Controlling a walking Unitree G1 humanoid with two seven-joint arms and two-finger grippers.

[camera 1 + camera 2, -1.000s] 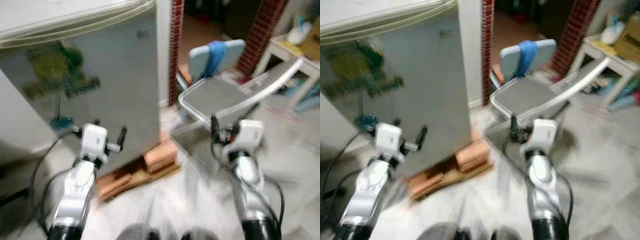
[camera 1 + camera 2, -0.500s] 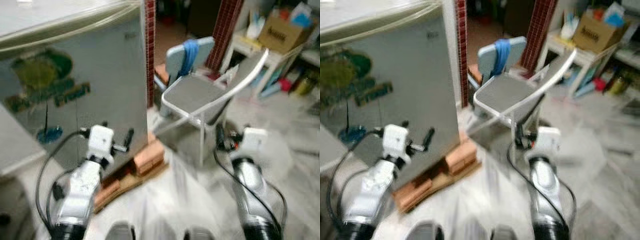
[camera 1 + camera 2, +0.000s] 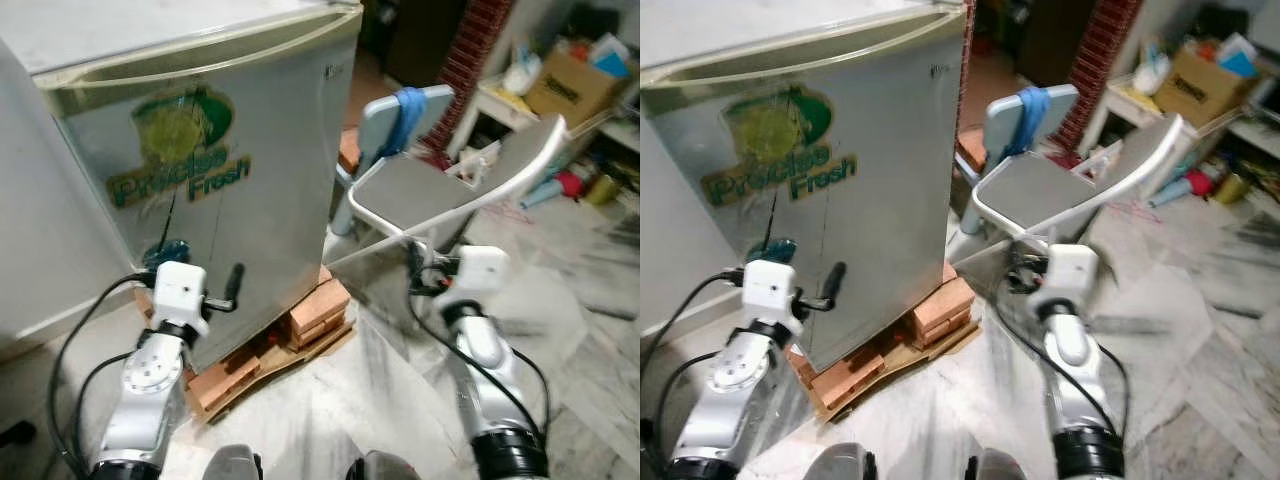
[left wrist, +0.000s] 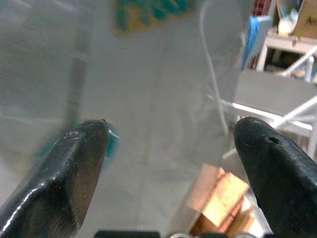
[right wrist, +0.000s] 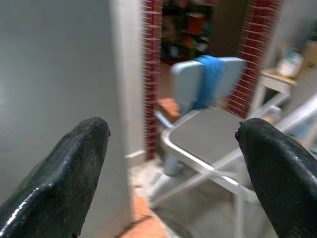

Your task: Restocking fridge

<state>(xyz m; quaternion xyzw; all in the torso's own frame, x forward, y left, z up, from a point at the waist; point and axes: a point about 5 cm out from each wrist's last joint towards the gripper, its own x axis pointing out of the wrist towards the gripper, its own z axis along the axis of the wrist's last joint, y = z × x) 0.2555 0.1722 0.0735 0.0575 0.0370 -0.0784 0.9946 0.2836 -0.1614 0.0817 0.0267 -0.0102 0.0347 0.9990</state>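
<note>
A small silver fridge [image 3: 250, 170] with a green "Fresh" sticker stands in front of me, its door closed. It rests on bricks [image 3: 318, 306] and a wooden board. My left gripper [image 3: 196, 272] is raised close to the lower part of the fridge door, open and holding nothing. In the left wrist view its black fingers [image 4: 74, 163] stand wide apart before the silver door. My right gripper [image 3: 445, 272] is raised to the right of the fridge, facing a chair [image 3: 420, 190]. It is open and empty, its fingers [image 5: 74, 163] spread in the right wrist view.
The chair has a grey seat, a grey back, and a white metal frame, right beside the fridge. A white table [image 3: 510, 108] with a cardboard box [image 3: 565, 85] and clutter stands at the far right. Brick pillars [image 3: 478, 40] stand behind.
The whole view has swung, so the fridge now sits more in the middle and looks sharper. Both arms stay raised with the grippers open and empty.
</note>
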